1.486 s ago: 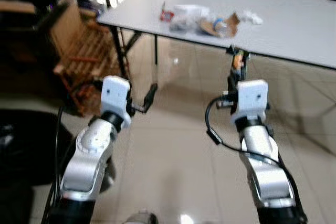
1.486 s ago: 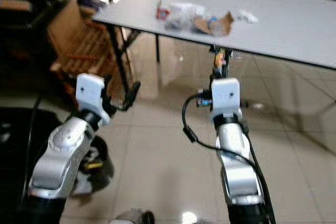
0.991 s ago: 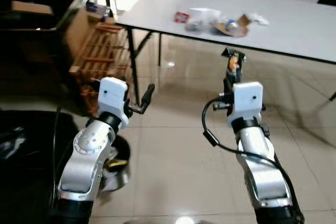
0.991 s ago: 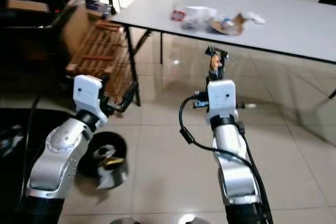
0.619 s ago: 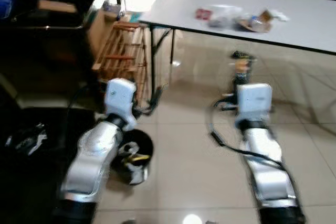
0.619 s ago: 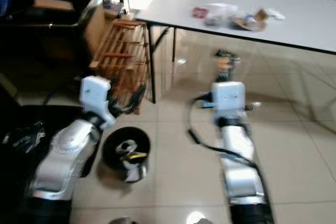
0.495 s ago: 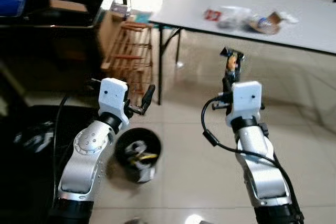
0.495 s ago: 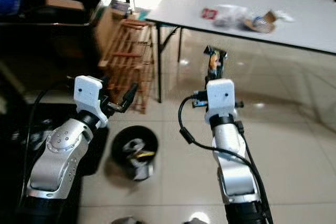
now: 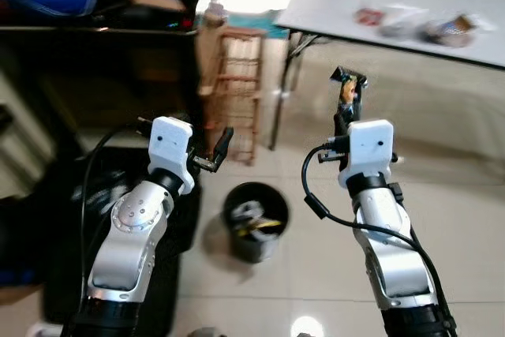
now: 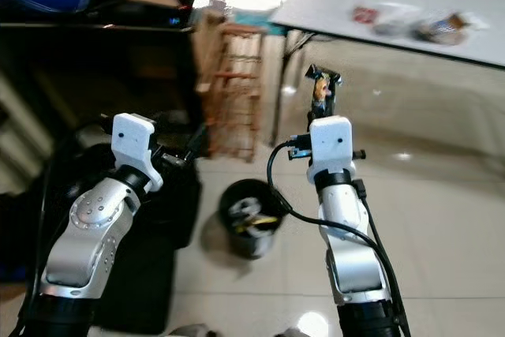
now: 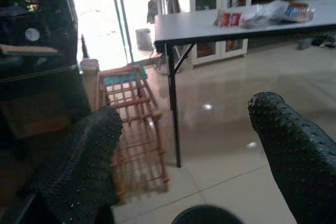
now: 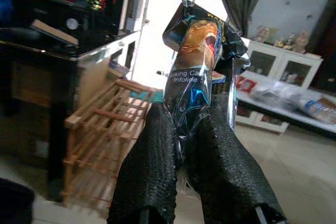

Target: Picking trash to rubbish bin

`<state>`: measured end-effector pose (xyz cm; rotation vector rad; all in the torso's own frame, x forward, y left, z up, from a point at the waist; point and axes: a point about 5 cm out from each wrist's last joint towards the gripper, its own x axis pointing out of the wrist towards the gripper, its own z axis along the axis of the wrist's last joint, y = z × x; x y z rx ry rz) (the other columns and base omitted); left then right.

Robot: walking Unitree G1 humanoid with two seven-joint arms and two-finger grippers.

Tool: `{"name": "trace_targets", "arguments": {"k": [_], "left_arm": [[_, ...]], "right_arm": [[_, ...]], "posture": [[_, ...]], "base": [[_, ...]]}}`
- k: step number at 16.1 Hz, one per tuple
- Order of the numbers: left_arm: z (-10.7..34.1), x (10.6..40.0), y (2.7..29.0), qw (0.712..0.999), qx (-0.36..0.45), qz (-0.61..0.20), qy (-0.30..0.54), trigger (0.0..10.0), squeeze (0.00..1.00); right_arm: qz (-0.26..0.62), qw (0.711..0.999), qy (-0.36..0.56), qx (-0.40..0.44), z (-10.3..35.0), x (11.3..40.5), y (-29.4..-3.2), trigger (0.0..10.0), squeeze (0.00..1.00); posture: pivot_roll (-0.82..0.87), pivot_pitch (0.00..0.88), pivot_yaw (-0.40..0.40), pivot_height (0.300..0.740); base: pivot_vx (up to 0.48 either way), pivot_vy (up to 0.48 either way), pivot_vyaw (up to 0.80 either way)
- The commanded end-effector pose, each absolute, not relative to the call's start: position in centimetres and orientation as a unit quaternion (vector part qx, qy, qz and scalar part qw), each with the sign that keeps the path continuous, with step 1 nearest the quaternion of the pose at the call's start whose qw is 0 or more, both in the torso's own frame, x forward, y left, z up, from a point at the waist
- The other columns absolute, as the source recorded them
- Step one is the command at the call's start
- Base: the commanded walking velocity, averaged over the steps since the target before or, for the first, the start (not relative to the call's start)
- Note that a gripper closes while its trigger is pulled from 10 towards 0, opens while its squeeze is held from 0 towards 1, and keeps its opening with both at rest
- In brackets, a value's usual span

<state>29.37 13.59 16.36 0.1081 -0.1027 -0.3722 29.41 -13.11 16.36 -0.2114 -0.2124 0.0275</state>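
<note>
1. Head camera views come first. Right gripper (image 9: 348, 99) is raised in front of the robot and pinches a crumpled dark tobacco wrapper with orange and blue print (image 9: 347, 84) between its two black fingers. The wrapper stands upright above the white wrist block, so I judge it is being carried, not yet dropped. A small round black rubbish bin (image 9: 254, 221) stands on the pale tiled floor (image 9: 465, 226) between the two silver arms, lower than the wrapper and to the robot's left of it. Some pieces of trash lie inside it already.

2. Left gripper (image 9: 218, 151) is held out over the floor, near a wooden slatted rack (image 9: 237, 84). Behind the right arm, a grey folding table (image 9: 379, 5) carries more trash (image 9: 410, 23), blurred here.

3. In the left wrist view, the fingers (image 11: 84, 161) are spread wide and hold nothing. Between them I see the rack (image 11: 134, 135) and the table (image 11: 210, 22); the bin's rim (image 11: 205, 214) is just below.

4. In the right wrist view, the fingers (image 12: 152, 166) are pressed on the lower part of the wrapper (image 12: 197, 56). The foil is shiny and creased, with an orange picture and white letters. It looks empty and light, so I think it will fall easily when released over the bin.
</note>
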Motion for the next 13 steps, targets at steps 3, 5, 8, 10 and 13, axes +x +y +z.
{"name": "trace_targets", "arguments": {"k": [3, 5, 8, 10, 13], "left_arm": [[16.57, 29.21, 12.56, 0.975, 0.047, -0.211, -0.058, 10.0, 0.0], [16.56, 29.06, 12.32, 0.972, 0.043, -0.221, -0.059, 10.0, 0.0], [16.49, 29.04, 12.0, 0.971, 0.044, -0.227, -0.06, 10.0, 0.0], [16.49, 29.13, 12.05, 0.971, 0.044, -0.229, -0.059, 10.0, 0.0], [16.46, 29.23, 12.02, 0.97, 0.045, -0.231, -0.058, 10.0, 0.0]], "right_arm": [[0.004, 0.99, -0.1, -0.104, 16.1, 29.3, -13.74, 10.0, 0.0], [0.005, 0.99, -0.1, -0.103, 16.1, 29.26, -13.7, 10.0, 0.0], [0.005, 0.99, -0.099, -0.1, 16.07, 29.3, -13.7, 10.0, 0.0], [0.006, 0.99, -0.1, -0.1, 16.08, 29.38, -13.67, 10.0, 0.0], [0.006, 0.99, -0.101, -0.101, 16.08, 29.44, -13.64, 10.0, 0.0]], "posture": [[0.06, 0.084, -0.004, 0.74], [0.06, 0.084, -0.004, 0.74], [0.06, 0.082, -0.003, 0.74], [0.06, 0.08, -0.002, 0.74], [0.06, 0.073, 0.0, 0.74]], "base": [[0.0, 0.0, 0.0], [0.0, 0.0, 0.0], [0.0, 0.0, 0.0], [0.0, 0.0, 0.0], [0.0, -0.472, 0.0]]}}
